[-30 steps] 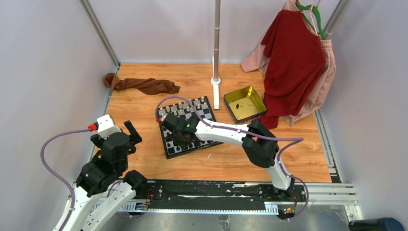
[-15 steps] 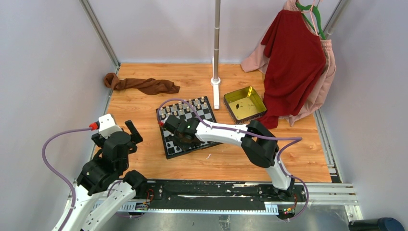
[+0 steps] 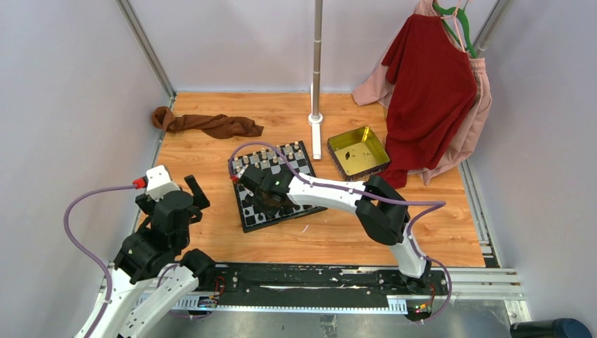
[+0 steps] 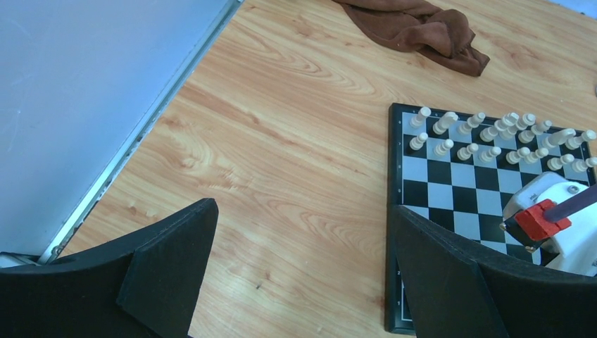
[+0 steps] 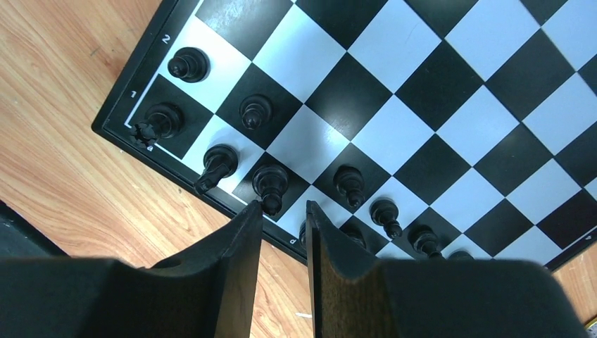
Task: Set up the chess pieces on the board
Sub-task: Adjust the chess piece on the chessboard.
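Right claw parted, empty, over black pieces lining the board's edge rows. My left claw hangs wide apart aside, leaving room.

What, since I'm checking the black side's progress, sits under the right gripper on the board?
Black chess pieces stand on the board in its edge rows below the right gripper. Its fingers cover part of the edge row, so pieces there cannot be counted.
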{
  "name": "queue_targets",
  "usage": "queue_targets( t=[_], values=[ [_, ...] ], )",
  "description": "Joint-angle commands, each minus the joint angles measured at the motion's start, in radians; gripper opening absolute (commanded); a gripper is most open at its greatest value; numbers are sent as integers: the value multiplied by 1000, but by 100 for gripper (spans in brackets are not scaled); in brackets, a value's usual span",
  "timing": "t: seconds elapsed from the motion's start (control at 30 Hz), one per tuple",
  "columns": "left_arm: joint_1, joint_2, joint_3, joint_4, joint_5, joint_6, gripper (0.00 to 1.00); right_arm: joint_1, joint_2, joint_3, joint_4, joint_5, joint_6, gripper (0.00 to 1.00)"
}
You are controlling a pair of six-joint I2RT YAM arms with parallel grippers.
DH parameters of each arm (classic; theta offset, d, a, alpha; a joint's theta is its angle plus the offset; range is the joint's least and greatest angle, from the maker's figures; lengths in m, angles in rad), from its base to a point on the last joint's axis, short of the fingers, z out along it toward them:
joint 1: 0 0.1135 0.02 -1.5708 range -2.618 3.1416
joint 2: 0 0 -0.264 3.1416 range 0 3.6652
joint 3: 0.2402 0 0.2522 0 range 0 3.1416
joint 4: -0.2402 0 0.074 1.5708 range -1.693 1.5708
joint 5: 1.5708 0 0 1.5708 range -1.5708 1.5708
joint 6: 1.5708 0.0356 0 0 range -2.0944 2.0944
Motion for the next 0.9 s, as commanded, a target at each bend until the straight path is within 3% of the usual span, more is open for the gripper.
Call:
queue_targets(
  t=[0.0, 0.87],
  values=[
    [-7, 11, -7, 17, -8, -4, 99, -12, -51, 42, -6, 23, -27, 33],
    [-7, 32, -7, 31, 15, 12, 99, -21, -174, -63, -7, 92, -4, 30]
  ],
)
